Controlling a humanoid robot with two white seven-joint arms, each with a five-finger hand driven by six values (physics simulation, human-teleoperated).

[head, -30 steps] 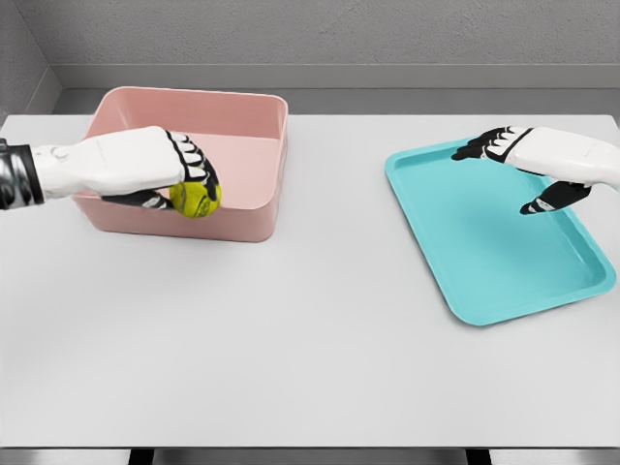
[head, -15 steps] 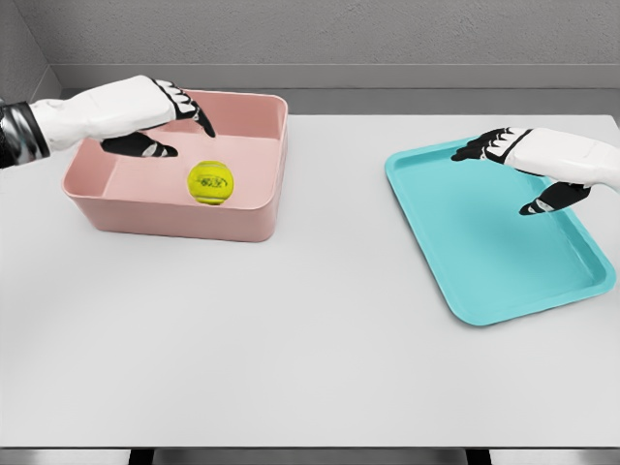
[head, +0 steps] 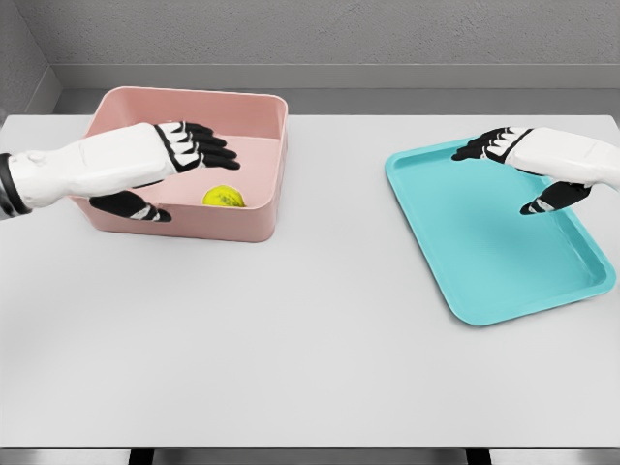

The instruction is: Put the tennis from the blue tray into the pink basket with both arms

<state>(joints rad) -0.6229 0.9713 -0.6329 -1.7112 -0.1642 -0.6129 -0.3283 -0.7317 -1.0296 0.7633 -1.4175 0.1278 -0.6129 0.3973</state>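
White matte tabletop [head: 310, 329], flat and plain. Blue tray [head: 484, 242], rectangular with rounded corners, long axis running away from the camera, slightly skewed. Pink basket [head: 262, 218], smooth-walled rounded box. Left robot hand [head: 170, 165] above the basket, fingers spread, holding nothing. Right robot hand [head: 528, 165] over the tray's far edge, fingers relaxed and apart. Ball [head: 223, 197], yellow-green, round, no long axis, lies inside the basket near its front wall.

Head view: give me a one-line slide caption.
Tennis ball lies in the pink basket; open left hand over it, open right hand above the blue tray.
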